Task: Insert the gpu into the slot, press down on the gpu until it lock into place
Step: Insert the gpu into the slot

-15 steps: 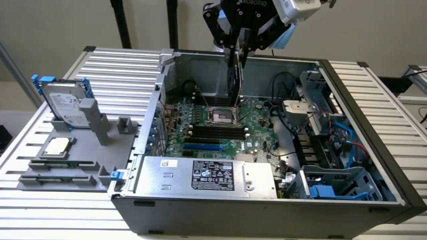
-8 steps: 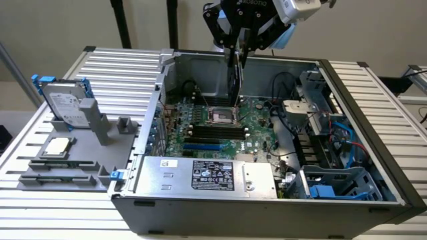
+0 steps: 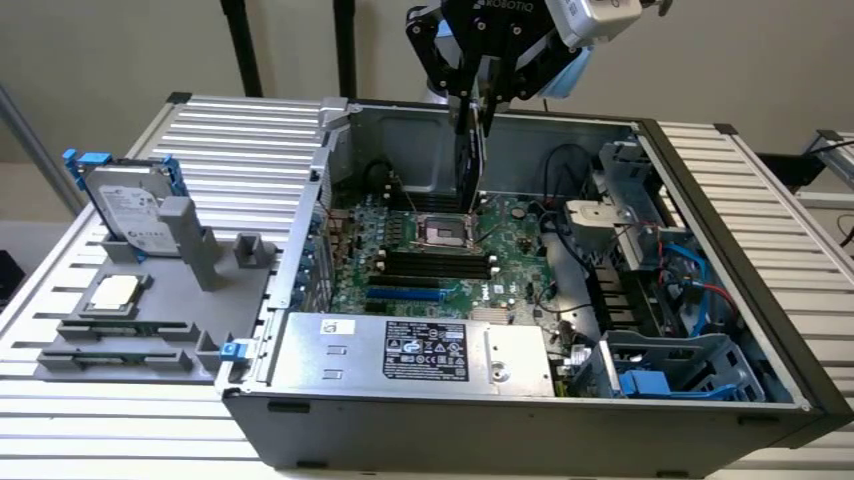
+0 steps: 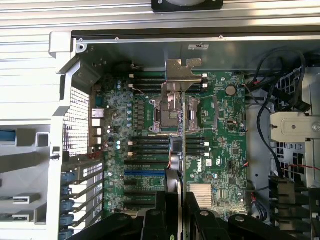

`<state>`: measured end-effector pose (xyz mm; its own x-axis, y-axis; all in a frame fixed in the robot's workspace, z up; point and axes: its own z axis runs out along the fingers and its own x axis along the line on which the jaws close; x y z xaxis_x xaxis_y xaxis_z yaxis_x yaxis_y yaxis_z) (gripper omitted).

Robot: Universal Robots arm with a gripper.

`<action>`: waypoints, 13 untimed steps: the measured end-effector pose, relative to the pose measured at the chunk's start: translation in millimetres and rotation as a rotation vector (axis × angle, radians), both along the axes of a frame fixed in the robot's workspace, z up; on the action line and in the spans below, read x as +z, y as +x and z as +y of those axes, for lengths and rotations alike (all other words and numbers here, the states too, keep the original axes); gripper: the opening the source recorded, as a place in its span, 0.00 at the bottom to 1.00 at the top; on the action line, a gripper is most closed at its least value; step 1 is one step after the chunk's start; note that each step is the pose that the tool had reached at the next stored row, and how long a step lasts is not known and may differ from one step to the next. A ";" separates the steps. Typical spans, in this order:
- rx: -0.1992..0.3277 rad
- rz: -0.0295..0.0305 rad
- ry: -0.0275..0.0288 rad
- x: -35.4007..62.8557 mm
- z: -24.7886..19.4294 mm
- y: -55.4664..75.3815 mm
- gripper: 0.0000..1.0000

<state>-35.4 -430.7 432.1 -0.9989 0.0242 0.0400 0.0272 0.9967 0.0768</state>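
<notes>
**Exterior view.** You see the gripper (image 3: 483,95) clamped on the gpu (image 3: 470,160). The card hangs upright on edge above the open case (image 3: 534,425). Its lower end is over the motherboard (image 3: 514,255), near the CPU socket (image 3: 441,232). The blue slot (image 3: 404,295) lies closer to the power supply (image 3: 400,350), apart from the card.

**Wrist view.** You see the gpu (image 4: 175,155) edge-on, gripped in the gripper (image 4: 176,202), its metal bracket (image 4: 182,75) over the socket (image 4: 172,112). The slot (image 4: 144,172) lies beside the card's line, not touching it.
</notes>
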 end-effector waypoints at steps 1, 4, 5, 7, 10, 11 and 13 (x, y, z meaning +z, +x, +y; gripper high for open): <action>0.000 0.0000 -0.0001 0.0 0.0 0.0 0.26; 0.000 0.0000 0.0000 0.0 0.0 0.0 0.26; 0.000 0.0000 0.0000 0.0 0.0 0.0 0.26; 0.000 0.0000 0.0000 0.0 0.0 0.0 0.26; 0.000 0.0000 0.0000 0.0 0.0 0.0 0.26; 0.000 0.0000 -0.0001 0.0 0.0 0.0 0.26; 0.000 0.0000 0.0000 0.0 0.0 0.0 0.26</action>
